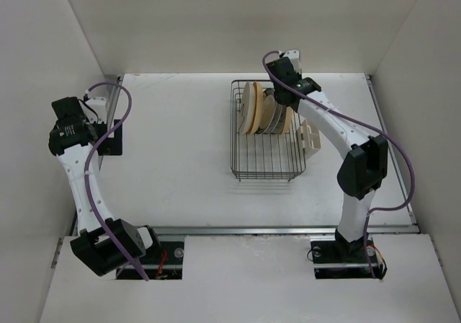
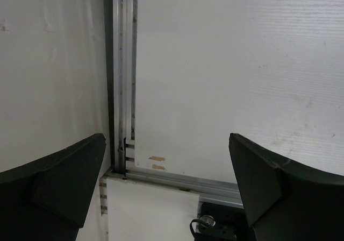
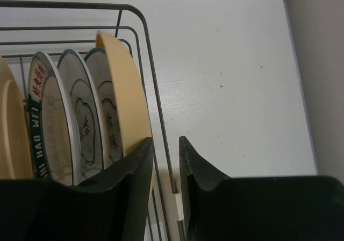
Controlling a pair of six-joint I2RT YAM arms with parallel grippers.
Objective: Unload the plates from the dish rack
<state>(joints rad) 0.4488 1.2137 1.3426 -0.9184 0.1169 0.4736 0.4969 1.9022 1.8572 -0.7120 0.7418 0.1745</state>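
The black wire dish rack (image 1: 268, 157) stands right of the table's middle. Several plates (image 1: 263, 108) stand on edge in its far half. In the right wrist view a yellow-orange plate (image 3: 126, 90) is the rightmost, then white plates with dark patterns (image 3: 80, 122), a green-banded one (image 3: 40, 122) and a cream one (image 3: 9, 133). My right gripper (image 3: 165, 141) hangs over the rack's right rim wire (image 3: 156, 101), just right of the yellow-orange plate, jaws a narrow gap apart and empty. It also shows in the top view (image 1: 284, 101). My left gripper (image 2: 166, 139) is wide open and empty at the far left (image 1: 101, 137).
A beige plastic holder (image 1: 311, 137) hangs on the rack's right side. White walls enclose the table on the left, back and right. An aluminium rail (image 2: 122, 63) runs along the table's left edge and another along the front edge (image 1: 274, 230).
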